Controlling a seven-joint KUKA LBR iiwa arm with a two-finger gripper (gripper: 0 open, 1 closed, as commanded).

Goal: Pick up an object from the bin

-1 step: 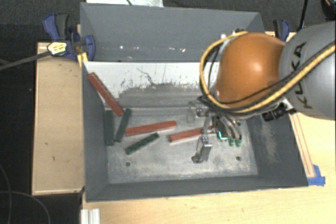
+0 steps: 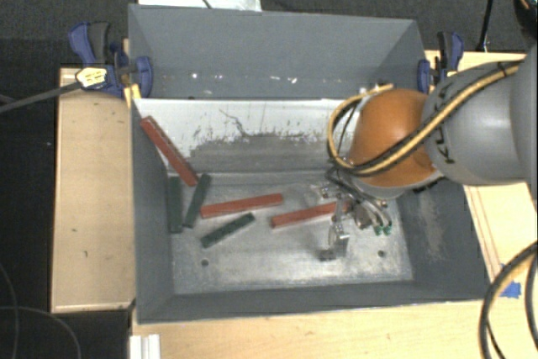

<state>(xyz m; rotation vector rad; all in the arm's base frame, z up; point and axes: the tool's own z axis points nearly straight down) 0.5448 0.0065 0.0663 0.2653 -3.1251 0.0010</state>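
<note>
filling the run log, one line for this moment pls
hand low in bin, right of centre | nearest: red stick | green stick further left

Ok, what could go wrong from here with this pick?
1. The end effector sits low, beside the right end of the nearest red-brown stick rather than squarely over it, so a grasp here may come up with nothing.
2. That stick lies flat on the bin floor, so going lower could scrape the metal or nudge the stick aside.
</note>
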